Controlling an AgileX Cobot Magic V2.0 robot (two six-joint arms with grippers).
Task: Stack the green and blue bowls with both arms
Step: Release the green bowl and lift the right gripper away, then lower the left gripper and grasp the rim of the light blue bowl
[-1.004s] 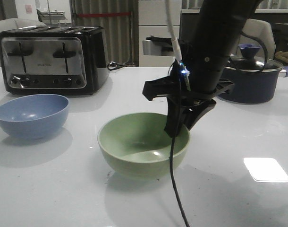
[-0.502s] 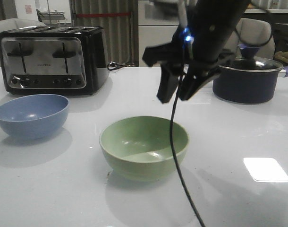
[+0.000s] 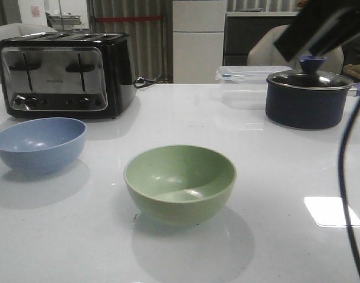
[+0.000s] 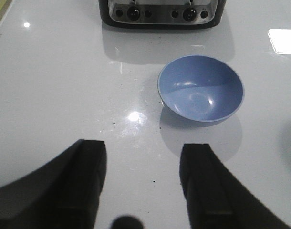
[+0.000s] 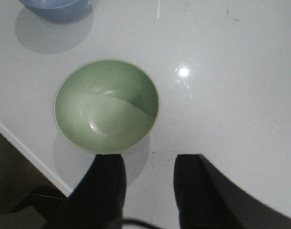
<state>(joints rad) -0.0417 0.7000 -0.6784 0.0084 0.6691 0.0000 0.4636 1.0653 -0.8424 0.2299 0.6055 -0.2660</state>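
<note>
The pale green bowl (image 3: 180, 184) stands upright in the middle of the white table, empty. The dusty blue bowl (image 3: 39, 143) stands upright to its left, apart from it. In the front view only a part of my right arm (image 3: 324, 26) shows, high at the top right. My right gripper (image 5: 149, 169) is open and empty, well above the table beside the green bowl (image 5: 106, 105); the blue bowl (image 5: 55, 7) shows at that view's edge. My left gripper (image 4: 143, 157) is open and empty above bare table, short of the blue bowl (image 4: 201, 88).
A black toaster (image 3: 65, 73) stands behind the blue bowl. A dark blue lidded pot (image 3: 310, 97) and a clear plastic container (image 3: 245, 88) stand at the back right. A black cable (image 3: 345, 177) hangs at the right. The table's edge (image 5: 26, 148) lies near the green bowl.
My right gripper has lifted off the green bowl's rim and moved up and to the right, out of most of the front view. The green bowl stays on the table.
</note>
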